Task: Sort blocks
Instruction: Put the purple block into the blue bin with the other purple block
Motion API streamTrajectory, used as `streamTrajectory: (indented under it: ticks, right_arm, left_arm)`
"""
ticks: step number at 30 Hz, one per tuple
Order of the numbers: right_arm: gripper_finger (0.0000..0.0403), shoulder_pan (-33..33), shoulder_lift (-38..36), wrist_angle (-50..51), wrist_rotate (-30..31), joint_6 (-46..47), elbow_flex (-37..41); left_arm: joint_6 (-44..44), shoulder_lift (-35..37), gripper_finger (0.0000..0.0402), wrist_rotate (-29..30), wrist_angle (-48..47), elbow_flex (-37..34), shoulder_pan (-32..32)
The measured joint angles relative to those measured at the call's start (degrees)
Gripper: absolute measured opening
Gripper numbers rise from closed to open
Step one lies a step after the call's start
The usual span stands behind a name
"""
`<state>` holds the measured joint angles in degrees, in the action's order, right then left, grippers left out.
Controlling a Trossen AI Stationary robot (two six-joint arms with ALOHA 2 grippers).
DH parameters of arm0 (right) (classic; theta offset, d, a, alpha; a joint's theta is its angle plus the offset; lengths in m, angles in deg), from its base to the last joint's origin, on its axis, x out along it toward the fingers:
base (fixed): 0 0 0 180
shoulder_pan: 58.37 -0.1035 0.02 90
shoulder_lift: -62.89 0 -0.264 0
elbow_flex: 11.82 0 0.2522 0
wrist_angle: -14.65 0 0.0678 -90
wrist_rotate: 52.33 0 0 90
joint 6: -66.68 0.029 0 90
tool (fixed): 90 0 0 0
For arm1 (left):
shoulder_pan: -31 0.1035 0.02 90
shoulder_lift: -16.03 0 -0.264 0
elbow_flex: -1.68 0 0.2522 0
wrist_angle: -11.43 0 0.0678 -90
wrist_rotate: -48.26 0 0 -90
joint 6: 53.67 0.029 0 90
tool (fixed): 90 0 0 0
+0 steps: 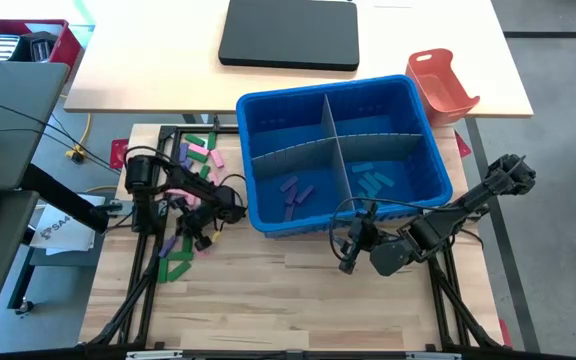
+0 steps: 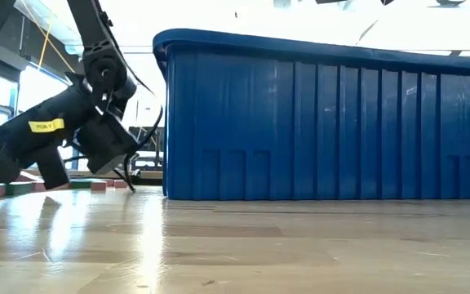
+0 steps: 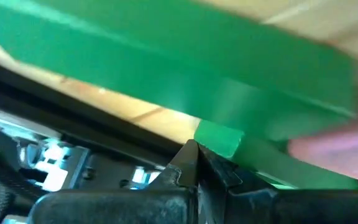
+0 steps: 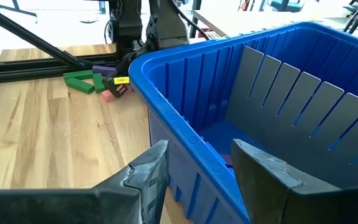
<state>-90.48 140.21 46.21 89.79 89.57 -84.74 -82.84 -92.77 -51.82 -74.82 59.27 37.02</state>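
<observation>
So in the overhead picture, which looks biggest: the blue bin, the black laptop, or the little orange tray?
1. Blue bin, clearly the largest.
2. Black laptop.
3. Orange tray, the smallest by far.

Blue bin (image 1: 343, 150) takes the middle of the counter (image 1: 298, 300); tall walls, grey dividers (image 1: 333, 140) split it four ways, each compartment open from above. Near strip of counter in front of the bin is bare wood, free passage. My right claw (image 1: 360, 250) sits at the bin's near wall, fingers apart. Left side crowded: blocks (image 1: 193, 150) scattered beside the bin, my left claw (image 1: 203, 232) closed, low among them. Black frame rails (image 1: 143, 290) border that side.
</observation>
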Motion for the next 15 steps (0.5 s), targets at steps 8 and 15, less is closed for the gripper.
streamTrajectory:
  ticks: [8, 15]
  right_arm:
    - [0.0169, 0.0, 0.0, 0.0, 0.2, 0.0, 0.0]
    - [0.0169, 0.0, 0.0, 0.0, 0.3, -0.4, 0.0]
  left_arm:
    - [-1.3, 0.0, 0.0000, -1.4, -1.5, 4.0, -5.3]
    - [-4.7, 3.5, 0.0000, 1.2, -3.5, 4.3, -7.8]
